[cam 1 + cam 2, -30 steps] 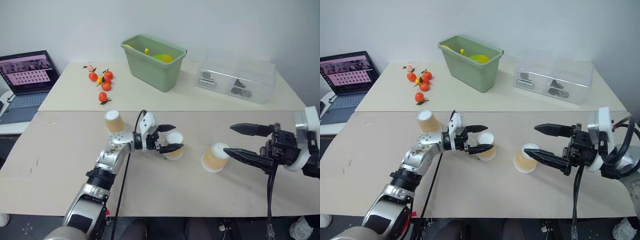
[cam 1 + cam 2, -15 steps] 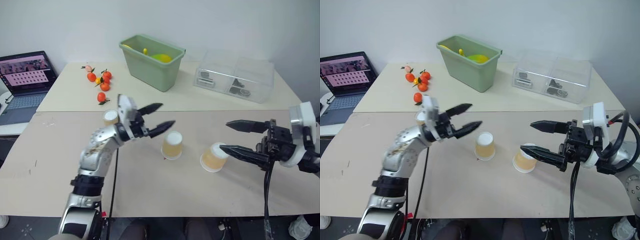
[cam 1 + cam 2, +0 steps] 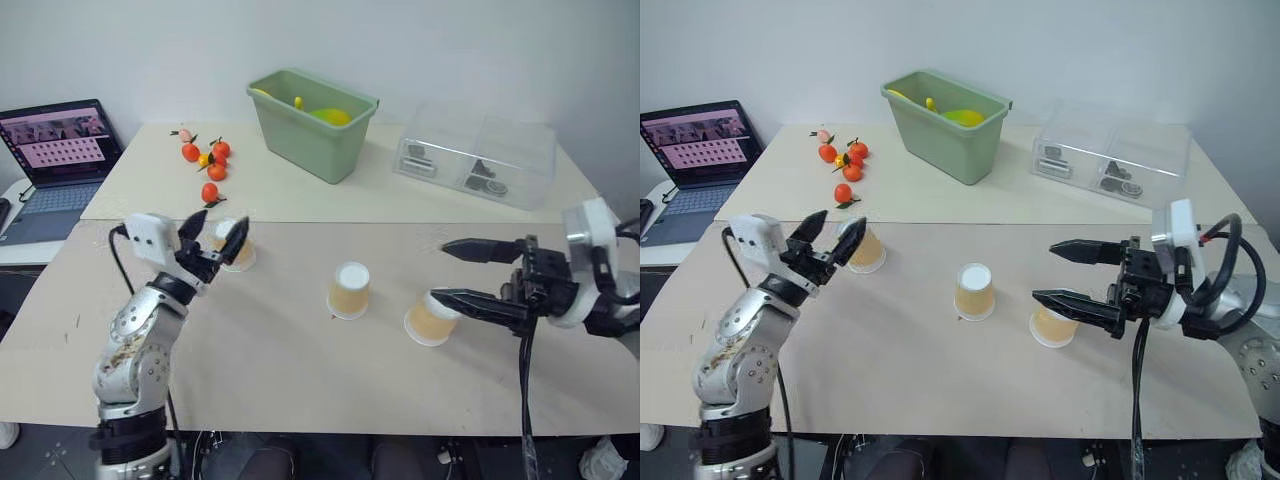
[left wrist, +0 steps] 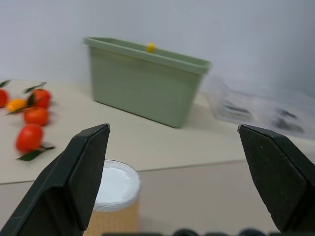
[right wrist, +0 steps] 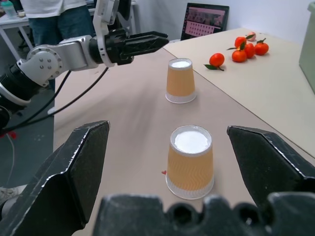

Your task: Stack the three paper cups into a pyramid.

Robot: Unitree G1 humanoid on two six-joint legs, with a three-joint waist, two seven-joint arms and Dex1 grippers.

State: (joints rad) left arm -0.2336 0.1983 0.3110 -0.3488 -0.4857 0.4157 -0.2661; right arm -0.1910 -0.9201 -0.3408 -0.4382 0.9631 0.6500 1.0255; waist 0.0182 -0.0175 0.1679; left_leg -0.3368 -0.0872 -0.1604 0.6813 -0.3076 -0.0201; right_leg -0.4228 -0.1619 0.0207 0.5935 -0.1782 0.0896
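Note:
Three tan paper cups stand bottom-up on the near table. My left gripper [image 3: 212,240] is open, raised just in front of the left cup [image 3: 238,250], which the left wrist view shows low beside one finger [image 4: 74,182]. The middle cup [image 3: 348,290] stands alone, free of both grippers. The right cup [image 3: 428,320] sits under the lower finger of my open right gripper [image 3: 440,272], which partly hides its top. In the right wrist view the middle cup [image 5: 189,162] is between the spread fingers, with the left cup [image 5: 180,81] farther off.
On the far table are a green bin [image 3: 312,125], a clear plastic box [image 3: 478,160] and several tangerines [image 3: 208,165]. A laptop [image 3: 55,145] sits at the far left. A person [image 5: 54,14] stands beyond the table in the right wrist view.
My left gripper has drawn away from the middle cup, leaving it standing, and swung left and upward to the left cup. The right gripper has stayed put.

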